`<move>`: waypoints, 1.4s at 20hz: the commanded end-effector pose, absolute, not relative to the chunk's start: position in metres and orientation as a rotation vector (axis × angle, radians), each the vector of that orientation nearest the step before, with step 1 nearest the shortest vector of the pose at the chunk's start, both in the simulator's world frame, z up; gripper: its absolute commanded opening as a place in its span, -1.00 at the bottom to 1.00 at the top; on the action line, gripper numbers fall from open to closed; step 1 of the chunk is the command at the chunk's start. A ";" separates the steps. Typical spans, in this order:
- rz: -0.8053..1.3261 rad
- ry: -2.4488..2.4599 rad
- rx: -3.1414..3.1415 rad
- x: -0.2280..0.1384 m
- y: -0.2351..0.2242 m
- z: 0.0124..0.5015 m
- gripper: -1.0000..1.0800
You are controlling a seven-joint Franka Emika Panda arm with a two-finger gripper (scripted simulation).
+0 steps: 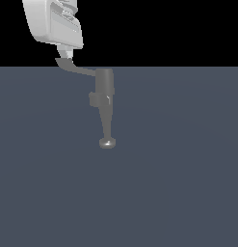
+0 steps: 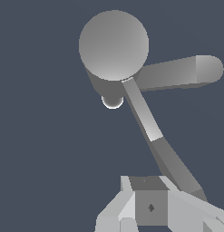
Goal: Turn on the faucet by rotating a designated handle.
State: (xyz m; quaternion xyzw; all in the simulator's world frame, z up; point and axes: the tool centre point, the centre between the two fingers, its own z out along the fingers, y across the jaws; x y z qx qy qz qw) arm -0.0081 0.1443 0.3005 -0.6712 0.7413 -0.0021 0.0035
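The faucet is a dull grey cylinder that tapers down to a round shiny tip, with a small block on its side. The handle, a thin bent lever, runs from the cylinder's top toward the exterior view's left. My white gripper comes down from above onto the handle's paddle end and looks shut, touching it with nothing between its fingers. In the wrist view the cylinder's round top is close. The handle leads from it to just beside my gripper.
A flat dark grey floor spreads around the faucet, with a black background above it. In the wrist view a thick grey arm with a rounded end juts sideways from the faucet body.
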 end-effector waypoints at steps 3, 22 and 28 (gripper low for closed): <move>0.001 2.323 -2.114 -0.022 0.148 0.298 -1.00; -0.004 2.323 -2.108 -0.054 0.125 0.300 -1.00; -0.003 2.323 -2.110 -0.067 0.116 0.299 -1.00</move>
